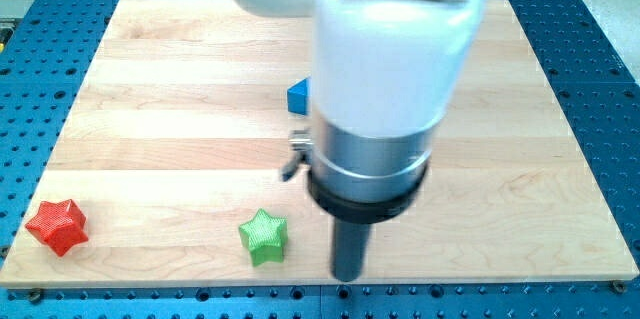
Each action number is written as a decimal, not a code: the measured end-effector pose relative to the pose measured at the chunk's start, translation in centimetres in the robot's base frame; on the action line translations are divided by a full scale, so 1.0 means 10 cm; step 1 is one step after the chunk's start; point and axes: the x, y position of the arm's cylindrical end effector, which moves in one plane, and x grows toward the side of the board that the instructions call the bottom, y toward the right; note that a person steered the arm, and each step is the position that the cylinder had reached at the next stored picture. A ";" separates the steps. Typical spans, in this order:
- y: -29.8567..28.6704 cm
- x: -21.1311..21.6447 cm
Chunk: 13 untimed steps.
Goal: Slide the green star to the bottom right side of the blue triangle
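Note:
The green star (264,236) lies on the wooden board near the view's bottom edge, left of centre. A blue block (298,97) shows above it near the board's middle; the arm's white body hides most of it, so its shape cannot be made out. My tip (347,277) is at the board's bottom edge, a short way to the right of the green star and apart from it. It is well below the blue block.
A red star (57,226) lies at the board's bottom left corner. The arm's white and grey body (390,79) covers the board's centre. The wooden board (150,109) is ringed by a blue perforated table (600,59).

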 end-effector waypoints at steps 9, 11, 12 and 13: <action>-0.30 -1.45; -0.30 -1.26; -0.24 -1.23; -0.03 -1.22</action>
